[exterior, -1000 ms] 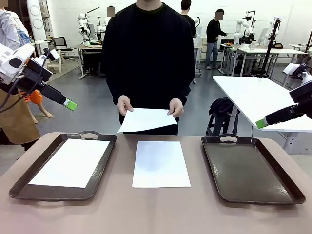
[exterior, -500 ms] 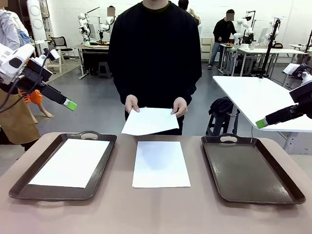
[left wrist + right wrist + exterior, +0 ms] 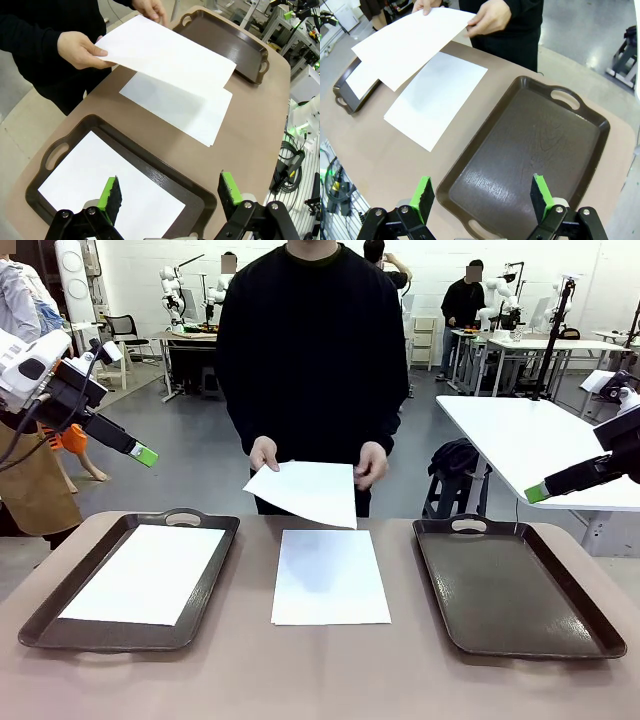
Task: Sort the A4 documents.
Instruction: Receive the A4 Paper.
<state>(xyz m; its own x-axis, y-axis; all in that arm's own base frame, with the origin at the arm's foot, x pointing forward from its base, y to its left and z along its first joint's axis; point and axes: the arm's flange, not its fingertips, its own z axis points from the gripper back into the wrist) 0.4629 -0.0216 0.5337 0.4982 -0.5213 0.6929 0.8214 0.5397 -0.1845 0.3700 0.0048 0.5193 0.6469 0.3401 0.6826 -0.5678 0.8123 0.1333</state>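
Front view: one A4 document (image 3: 330,577) is laid at the table's (image 3: 250,670) middle, long axis from near to far edge. A second (image 3: 145,573) is laid likewise in the left tray (image 3: 210,580). A third (image 3: 303,490) is held tilted over the far edge by the person's hands (image 3: 263,453).
Left wrist view: the left gripper's (image 3: 170,192) fingers are seen released.
Right wrist view: the right gripper's (image 3: 481,195) fingers are released above the right tray (image 3: 530,150).

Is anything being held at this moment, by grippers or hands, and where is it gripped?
The person holds one A4 sheet, a hand at each end of its far edge. The left gripper and right gripper are open, empty.
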